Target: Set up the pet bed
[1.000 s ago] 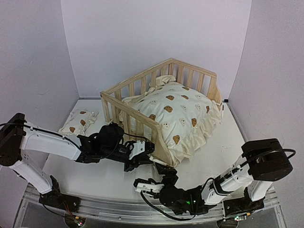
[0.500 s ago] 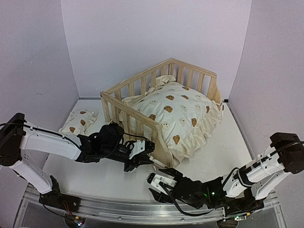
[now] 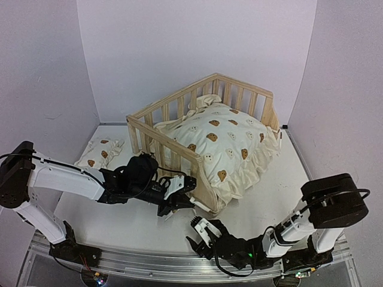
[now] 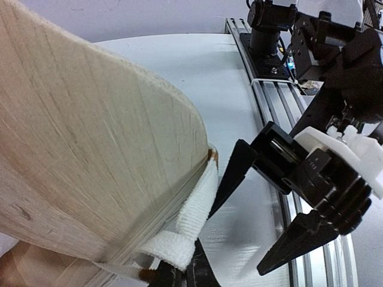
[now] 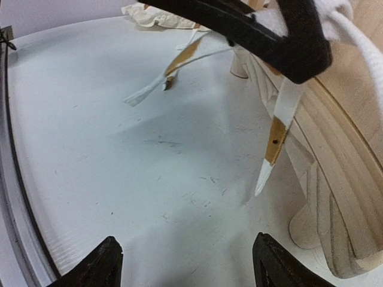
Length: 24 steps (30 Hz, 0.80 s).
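The pine frame point(image 3: 164, 139) of the pet bed stands on the table point(image 3: 119, 221), past the centre toward 1 o'clock in the overhead view. It has slatted rails on three sides, and its open side faces 4 o'clock. The cream bear-print cushion point(image 3: 230, 140) lies inside it, puffed up above the rails. Its ruffled edge spills out over the open side onto the table. The small matching pillow point(image 3: 99, 152) lies flat on the table at 9 o'clock of the frame, just beside the frame's left corner and not in the bed.

At the frame's near corner, toward 6 o'clock, a white tie point(image 4: 191, 221) from the cushion wraps round the wooden end piece. In the right wrist view its loose end point(image 5: 278, 125) hangs down beside the frame's leg, with a brown patch near the tip. A second strip trails on the table farther back.

The left arm point(image 3: 66, 179) reaches in from 8 o'clock, low over the table. The left jaws are clenched on the tie, right against that corner.

The right arm point(image 3: 335, 206) is folded low along the near edge of the table. The right jaws stand at 6 o'clock of the corner, near it but apart. They are spread wide, point toward the frame and hold nothing.
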Available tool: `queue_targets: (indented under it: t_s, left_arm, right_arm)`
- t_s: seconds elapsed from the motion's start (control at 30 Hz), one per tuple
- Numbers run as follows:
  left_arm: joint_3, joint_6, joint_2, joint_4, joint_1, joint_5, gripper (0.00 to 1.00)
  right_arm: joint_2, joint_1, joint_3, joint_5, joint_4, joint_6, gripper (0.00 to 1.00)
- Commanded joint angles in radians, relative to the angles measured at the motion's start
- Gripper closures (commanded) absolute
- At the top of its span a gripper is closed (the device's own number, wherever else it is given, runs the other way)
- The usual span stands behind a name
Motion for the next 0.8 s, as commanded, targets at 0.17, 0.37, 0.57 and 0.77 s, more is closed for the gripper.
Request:
queue_targets:
  t_s: [0.17,0.37,0.57,0.77]
  left_arm:
    - [0.07,-0.05,-0.007,-0.089,0.004,0.122,1.0]
    - [0.076,-0.042,0.008,-0.117,0.005,0.13,1.0]
    - [0.078,-0.038,0.012,-0.117,0.005,0.135,1.0]
    - [0.08,-0.034,0.012,-0.117,0.009,0.14,1.0]
  right_arm:
    - [0.174,-0.01,0.054,0.22,0.429,-0.12,0.18]
    - [0.256,-0.03,0.105,0.236,0.506,-0.15,0.19]
    - [0.306,-0.068,0.143,0.268,0.529,-0.169,0.27]
    - [0.332,-0.105,0.142,0.247,0.565,-0.17,0.29]
